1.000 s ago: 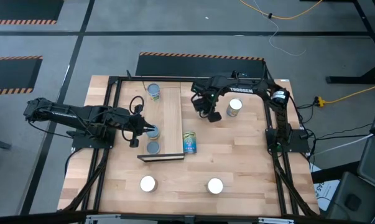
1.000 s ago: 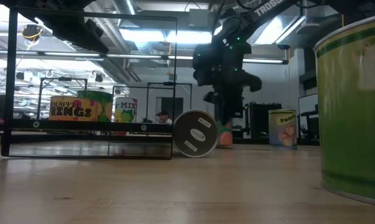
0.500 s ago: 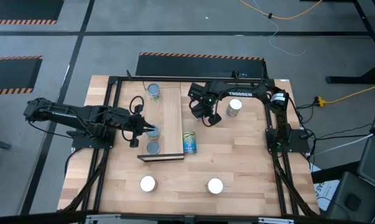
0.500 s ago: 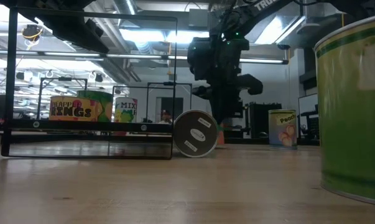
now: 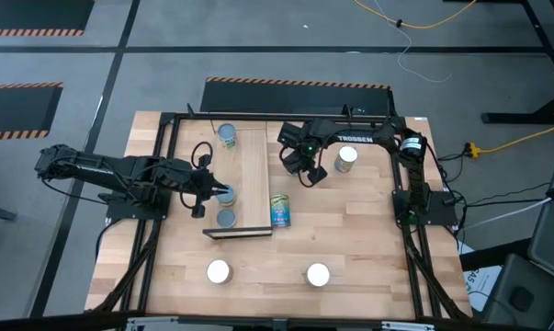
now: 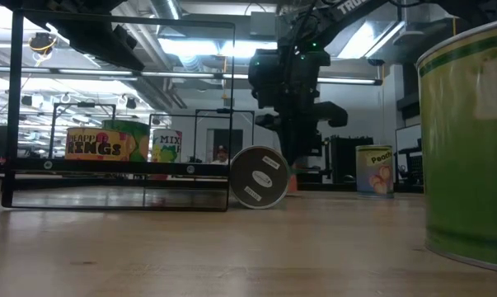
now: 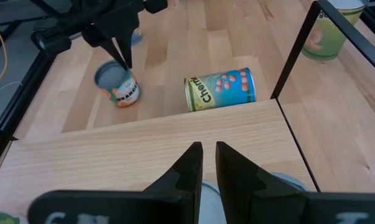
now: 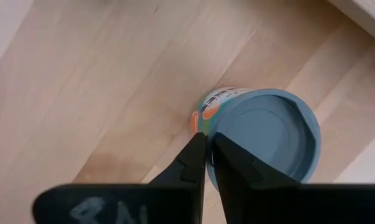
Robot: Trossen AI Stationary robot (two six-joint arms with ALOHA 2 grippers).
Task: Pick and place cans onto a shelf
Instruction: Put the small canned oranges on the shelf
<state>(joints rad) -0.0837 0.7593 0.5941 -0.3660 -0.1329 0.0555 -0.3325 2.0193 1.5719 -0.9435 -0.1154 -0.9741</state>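
Note:
The shelf [image 5: 254,179] is a light-wood plank on the tabletop. My right gripper [image 5: 310,172] stands to its right, shut on an orange-labelled can [image 8: 268,134] with a grey-blue top, which also shows in the left wrist view [image 7: 119,87]. My left gripper [image 5: 215,194] reaches over the shelf's left edge and is shut at a grey-topped can [image 5: 225,195] standing on the shelf. A blue-and-yellow can [image 5: 280,211] lies on its side on the table against the shelf's right edge. My right gripper pinches the orange-labelled can's top rim [image 8: 207,127] at one spot, one finger inside the rim and one outside. The fingers [image 7: 122,57] point down from above. The can hangs slightly tilted; whether its base touches the table I cannot tell. My left gripper holds its nearly closed fingers [image 7: 193,158] over the top [image 7: 283,183] of the can on the shelf, slanting in from the table's left. The fingers hide the place of contact. The can stands upright on the plank.
Two more cans stand on the shelf, at its far end [image 5: 226,135] and its near end [image 5: 225,218]. White-topped cans stand on the table at the far right [image 5: 347,158] and near the front edge [image 5: 219,271] [image 5: 318,274]. A black frame [image 5: 166,165] borders the table.
My right gripper has moved a little toward the table's left edge, staying shut. The orange-labelled can has shifted the same way with it. For the last half second it has kept still.

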